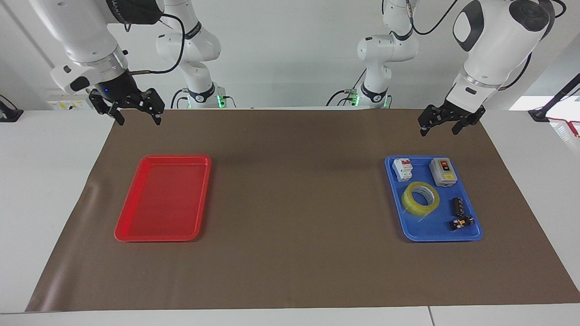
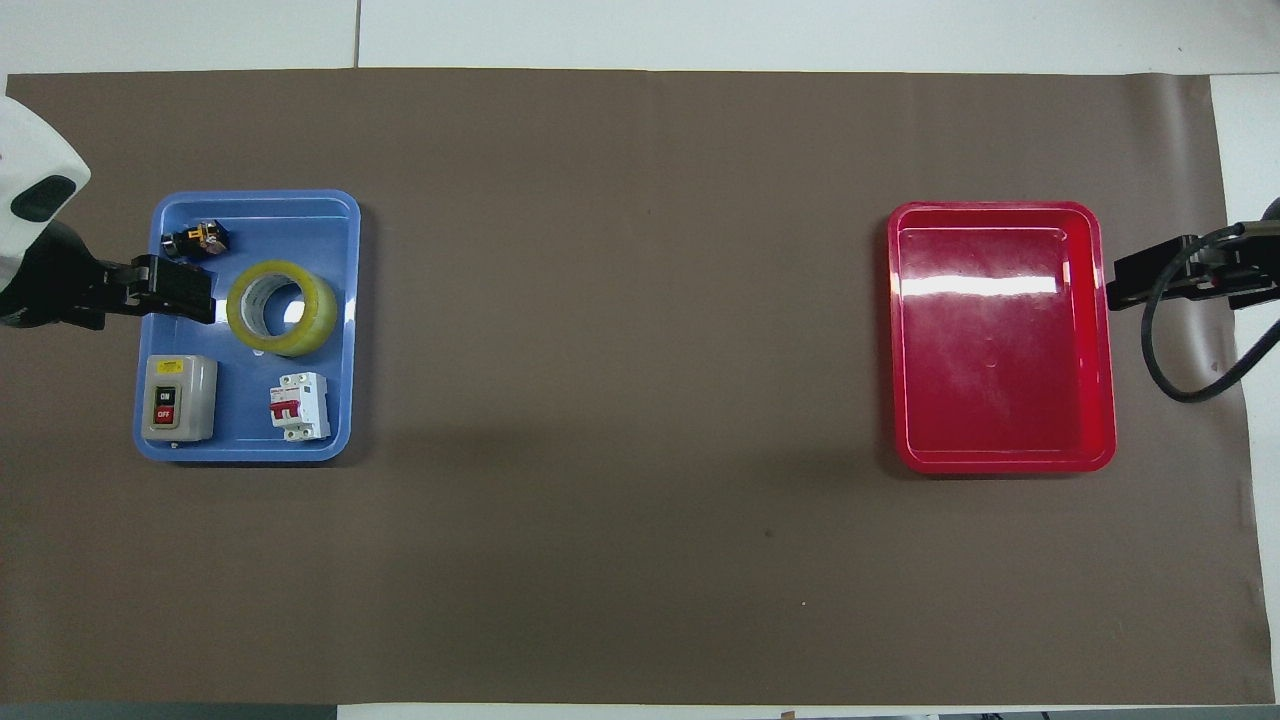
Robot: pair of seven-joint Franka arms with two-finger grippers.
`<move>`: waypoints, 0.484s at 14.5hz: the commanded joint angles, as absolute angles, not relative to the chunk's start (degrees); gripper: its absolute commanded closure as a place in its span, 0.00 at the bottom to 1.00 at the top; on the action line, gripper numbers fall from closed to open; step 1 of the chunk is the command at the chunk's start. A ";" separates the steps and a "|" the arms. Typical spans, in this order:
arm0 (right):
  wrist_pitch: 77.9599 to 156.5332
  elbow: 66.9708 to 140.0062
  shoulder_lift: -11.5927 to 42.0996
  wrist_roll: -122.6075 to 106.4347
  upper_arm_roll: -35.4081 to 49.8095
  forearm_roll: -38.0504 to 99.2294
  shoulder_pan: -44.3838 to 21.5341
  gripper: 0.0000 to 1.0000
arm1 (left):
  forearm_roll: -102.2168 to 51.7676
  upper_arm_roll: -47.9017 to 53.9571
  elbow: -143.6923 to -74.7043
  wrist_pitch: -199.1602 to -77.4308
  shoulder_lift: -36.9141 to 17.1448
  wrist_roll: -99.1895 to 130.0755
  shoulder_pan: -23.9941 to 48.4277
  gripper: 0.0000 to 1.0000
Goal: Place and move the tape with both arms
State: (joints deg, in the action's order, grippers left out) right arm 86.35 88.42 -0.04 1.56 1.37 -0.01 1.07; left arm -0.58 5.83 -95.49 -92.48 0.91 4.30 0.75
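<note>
The tape, a translucent yellow roll with a pale core, lies flat in the middle of the blue tray at the left arm's end of the table. My left gripper hangs open and empty in the air by that tray, well above the tape and touching nothing. In the overhead view it covers the tray's edge beside the roll. At the right arm's end, my right gripper waits, raised, open and empty, by the red tray, which holds nothing.
The blue tray also holds a grey on/off switch box, a white circuit breaker, a black cylindrical part and a small black-and-yellow part. A brown mat covers the table.
</note>
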 commanded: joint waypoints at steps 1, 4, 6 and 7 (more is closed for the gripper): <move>86.31 87.54 0.44 -0.09 1.49 -0.79 1.76 0.00 | -1.49 4.57 -95.98 -92.73 1.85 5.01 2.11 0.00; 86.40 87.63 0.44 0.26 1.49 -0.79 1.50 0.00 | -1.49 4.57 -95.80 -92.81 1.76 5.01 2.11 0.00; 86.40 87.63 0.44 0.18 1.49 -0.79 1.49 0.00 | -1.49 4.48 -95.80 -92.90 1.50 5.01 2.11 0.00; 86.40 87.63 0.44 0.26 1.49 -0.79 1.41 0.00 | -1.41 4.48 -95.80 -93.07 1.41 4.75 2.11 0.00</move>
State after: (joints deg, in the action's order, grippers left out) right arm 86.35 88.42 -0.04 1.56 1.23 -0.07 1.12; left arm -0.58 5.73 -95.49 -92.49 0.91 4.40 1.06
